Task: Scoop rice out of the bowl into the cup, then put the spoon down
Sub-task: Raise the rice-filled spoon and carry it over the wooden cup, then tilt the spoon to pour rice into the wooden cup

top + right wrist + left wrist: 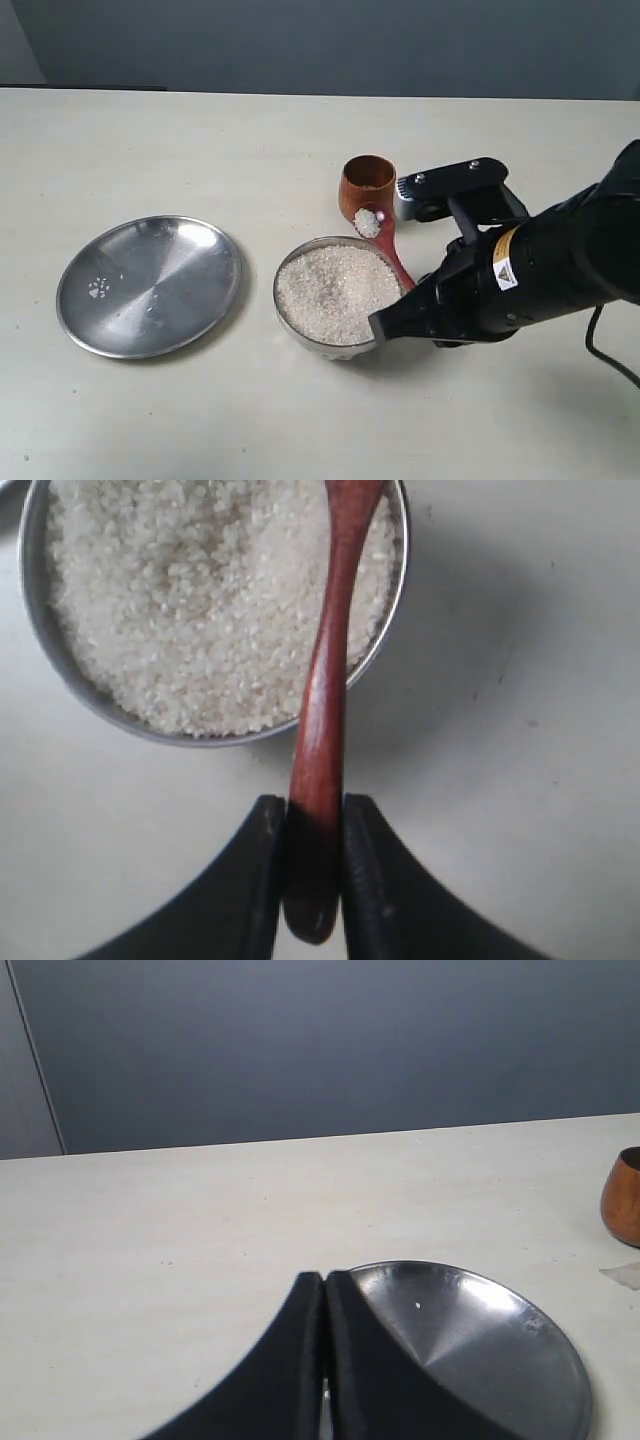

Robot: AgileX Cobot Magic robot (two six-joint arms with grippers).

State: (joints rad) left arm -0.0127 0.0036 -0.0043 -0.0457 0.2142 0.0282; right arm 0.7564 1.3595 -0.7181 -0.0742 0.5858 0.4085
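A pale table carries three vessels. Near the middle stands a steel bowl, filled almost to its rim with white rice. Just behind it, close but apart, sits a small brown wooden cup. Its inside is in shade, so I cannot tell whether it holds any rice. Well off to the left lies a flat steel plate with a few stray grains near its left side.

The right gripper reaches in from the right, its two black fingers clamped on the end of the spoon. The handle crosses the right side of the bowl's rim. The spoon's round head is heaped with rice and hangs at the near side of the cup. From this angle I cannot tell whether it touches the cup or is over its mouth.

The left gripper does not appear in the exterior view. Its own camera shows its fingers pressed together with nothing between them, held level well above the table.

The right wrist view cuts off the far part of the bowl and the spoon's head. The left wrist view shows only a sliver of the cup at its edge. The right arm hides the table behind it.
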